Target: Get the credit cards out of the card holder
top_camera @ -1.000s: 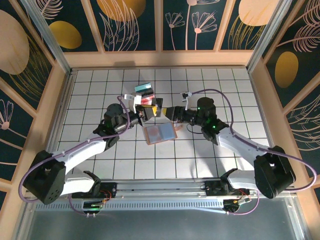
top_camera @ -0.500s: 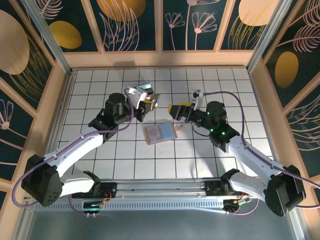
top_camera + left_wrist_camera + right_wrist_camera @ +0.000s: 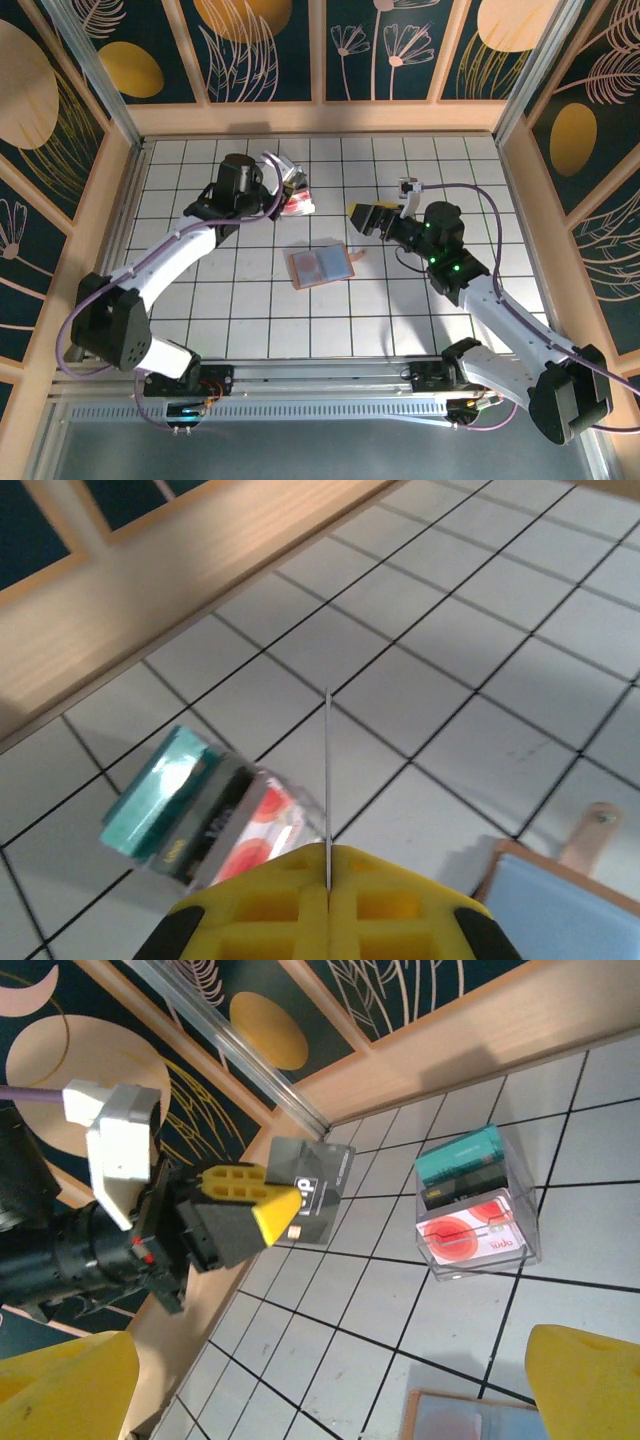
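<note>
Tan leather card holder [image 3: 322,266] lies open and flat on the desk [image 3: 240,310], blue-grey lining up, between the two arms and touched by neither. Left gripper [image 3: 285,186] is clamped on a dark grey card [image 3: 314,1190] and has carried it away from the holder to just beside the clear box [image 3: 476,1208] of cards. Right gripper [image 3: 368,217] has let go and drawn back to the right, its jaws now spread wide and empty. I judge one card extracted. Whether any remain in the pockets I cannot tell.
</note>
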Tool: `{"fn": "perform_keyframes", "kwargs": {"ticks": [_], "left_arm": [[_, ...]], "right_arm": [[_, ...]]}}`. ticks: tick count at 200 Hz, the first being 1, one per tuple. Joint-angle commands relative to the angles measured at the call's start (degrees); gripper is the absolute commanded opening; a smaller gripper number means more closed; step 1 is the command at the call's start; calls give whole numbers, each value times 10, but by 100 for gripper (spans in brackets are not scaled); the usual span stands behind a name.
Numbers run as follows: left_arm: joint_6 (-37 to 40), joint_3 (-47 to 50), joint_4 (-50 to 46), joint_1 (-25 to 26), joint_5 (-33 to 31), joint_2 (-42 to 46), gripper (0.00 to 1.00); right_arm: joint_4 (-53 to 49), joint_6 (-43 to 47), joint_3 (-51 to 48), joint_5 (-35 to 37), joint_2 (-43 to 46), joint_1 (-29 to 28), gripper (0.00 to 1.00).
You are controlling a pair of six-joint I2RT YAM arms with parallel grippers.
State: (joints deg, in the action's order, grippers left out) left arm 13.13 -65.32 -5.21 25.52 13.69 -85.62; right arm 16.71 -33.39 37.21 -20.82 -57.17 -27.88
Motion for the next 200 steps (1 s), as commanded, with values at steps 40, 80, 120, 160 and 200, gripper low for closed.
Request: {"fn": "perform_keyframes", "kwargs": {"ticks": [40, 80, 120, 160, 200], "left_arm": [[130, -125, -112, -43, 34, -108, 0], [215, -211, -168, -56, 17, -191, 0], [277, -318, -226, -61, 7, -278, 0], [319, -397, -270, -65, 5, -342, 0], [338, -409, -279, -70, 5, -361, 0]], "right_arm": [[7, 6, -28, 63, 34, 5, 99], [-31, 20, -19, 113, 66, 5, 99], [-33, 18, -38, 179, 110, 5, 99], [-63, 21, -31, 215, 119, 4, 99], [-99, 14, -23, 282, 123, 4, 99]]}}
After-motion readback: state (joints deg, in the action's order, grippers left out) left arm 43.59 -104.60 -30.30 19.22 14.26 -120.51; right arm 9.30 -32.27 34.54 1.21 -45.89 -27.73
